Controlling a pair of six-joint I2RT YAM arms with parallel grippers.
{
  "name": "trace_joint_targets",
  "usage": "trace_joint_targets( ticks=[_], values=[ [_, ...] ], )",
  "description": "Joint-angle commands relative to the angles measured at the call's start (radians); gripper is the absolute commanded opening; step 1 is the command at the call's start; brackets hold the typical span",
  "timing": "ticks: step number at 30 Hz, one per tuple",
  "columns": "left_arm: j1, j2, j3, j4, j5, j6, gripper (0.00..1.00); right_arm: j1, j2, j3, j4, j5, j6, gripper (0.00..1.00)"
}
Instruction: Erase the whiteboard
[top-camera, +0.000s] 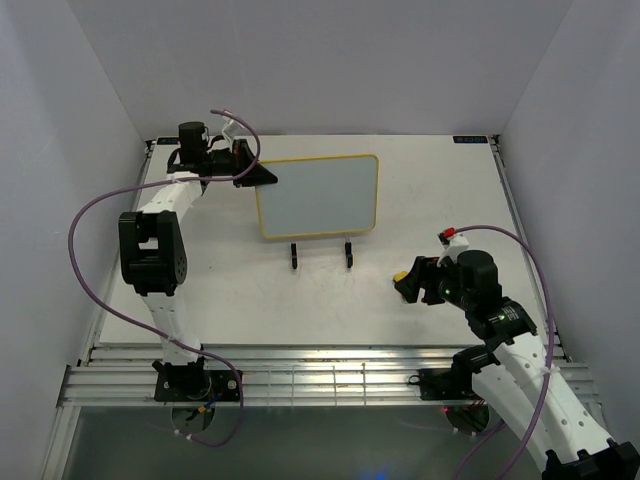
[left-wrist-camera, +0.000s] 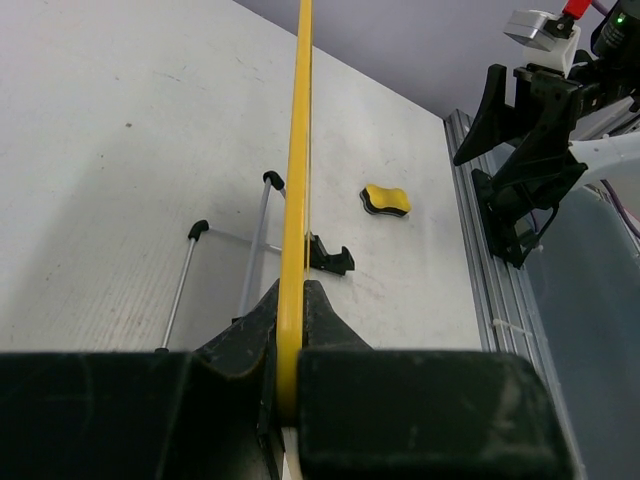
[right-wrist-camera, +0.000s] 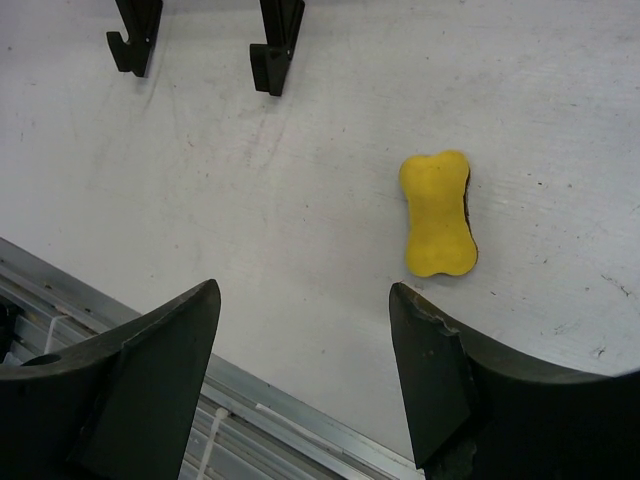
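Note:
The whiteboard (top-camera: 318, 196), white with a thin yellow rim and no marks showing, stands tilted at the table's back middle. My left gripper (top-camera: 262, 175) is shut on its left edge; in the left wrist view the yellow rim (left-wrist-camera: 297, 180) runs edge-on up from between the jaws of the left gripper (left-wrist-camera: 288, 370). The yellow eraser block (top-camera: 401, 275) lies on the table at the right, also in the right wrist view (right-wrist-camera: 437, 214) and the left wrist view (left-wrist-camera: 385, 199). My right gripper (top-camera: 413, 283) is open and empty, hovering just near of the eraser (right-wrist-camera: 305, 345).
The black wire stand (top-camera: 320, 254) sits behind and under the whiteboard, its hooked feet showing in the right wrist view (right-wrist-camera: 205, 35) and its rods in the left wrist view (left-wrist-camera: 255, 250). The table's metal front rail (top-camera: 320, 375) runs along the near edge.

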Motion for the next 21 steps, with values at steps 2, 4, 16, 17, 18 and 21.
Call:
trace_joint_targets(
  ticks=[2,4,16,17,18,21],
  values=[
    [0.004,-0.065,-0.041,0.239,0.228,-0.110,0.00,-0.003,0.006,0.023,0.022,-0.023,-0.021,0.74],
    [0.004,-0.073,-0.045,0.239,0.220,-0.105,0.00,-0.003,0.009,0.018,0.022,-0.026,-0.023,0.74],
    [-0.016,-0.159,-0.139,0.237,0.123,-0.139,0.00,-0.004,0.058,0.032,0.023,0.040,-0.023,0.74],
    [-0.019,-0.171,-0.152,0.236,0.106,-0.145,0.00,-0.003,0.074,0.040,0.023,0.055,-0.021,0.74],
    [-0.023,-0.195,-0.172,0.234,0.086,-0.166,0.00,-0.003,0.087,0.046,0.028,0.067,-0.023,0.73],
    [-0.042,-0.232,-0.202,0.233,0.061,-0.238,0.00,-0.004,0.192,0.072,0.041,0.100,-0.053,0.72]
  ],
)
